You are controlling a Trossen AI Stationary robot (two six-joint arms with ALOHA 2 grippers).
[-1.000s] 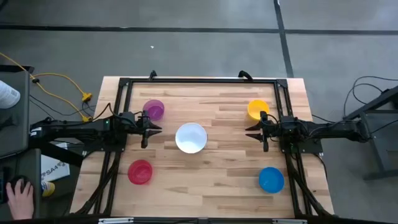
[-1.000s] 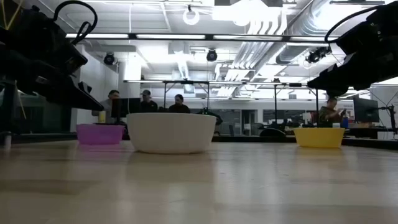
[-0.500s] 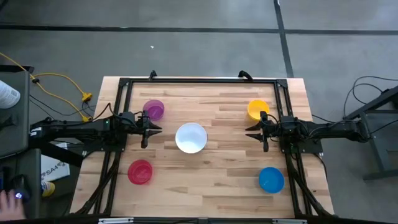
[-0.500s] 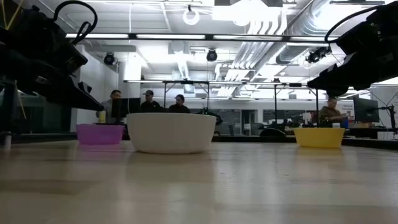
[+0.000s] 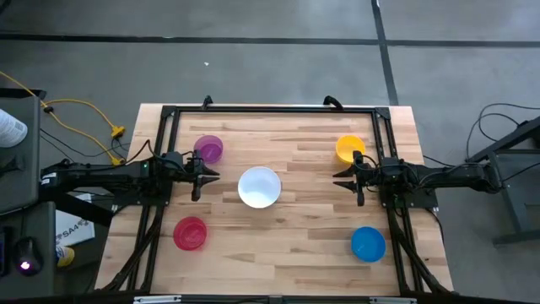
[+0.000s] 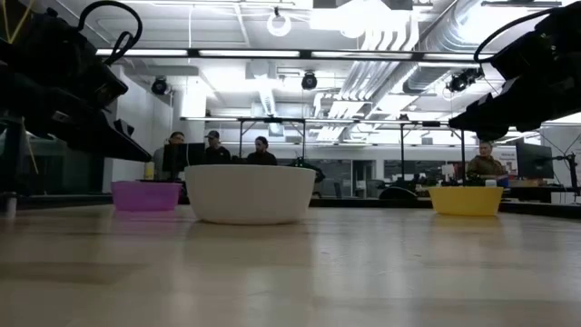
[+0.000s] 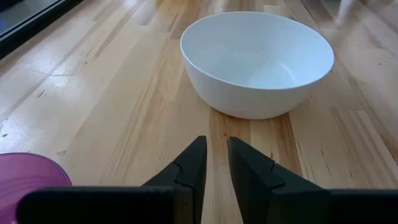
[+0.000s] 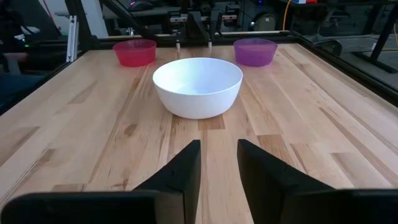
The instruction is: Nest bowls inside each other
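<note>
On the planked wooden worktop point(image 5: 295, 160), a smooth round white bowl point(image 5: 259, 187) sits central; purple bowl point(image 5: 208, 149), red-pink bowl point(image 5: 191, 233), yellow bowl point(image 5: 348, 149) and blue bowl point(image 5: 368, 243) ring it. My left hand point(image 5: 213, 176) and right hand point(image 5: 338, 180) flank it, fingers slightly apart, empty.

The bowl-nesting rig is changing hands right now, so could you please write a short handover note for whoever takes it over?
Left gripper: hovering left of centre, between the purple and red-pink bowls, fingers slightly apart, holding nothing.
Right gripper: hovering right of centre, just below the yellow bowl, slightly apart, empty.
Bowls: the white round plastic bowl sits at the table's centre; the purple round plastic bowl far left, the yellow round plastic bowl far right, the red-pink round plastic bowl near left, the blue round plastic bowl near right.
Done: nothing; all five stand apart.
Left: nest all of them, probably into the white one.
</note>
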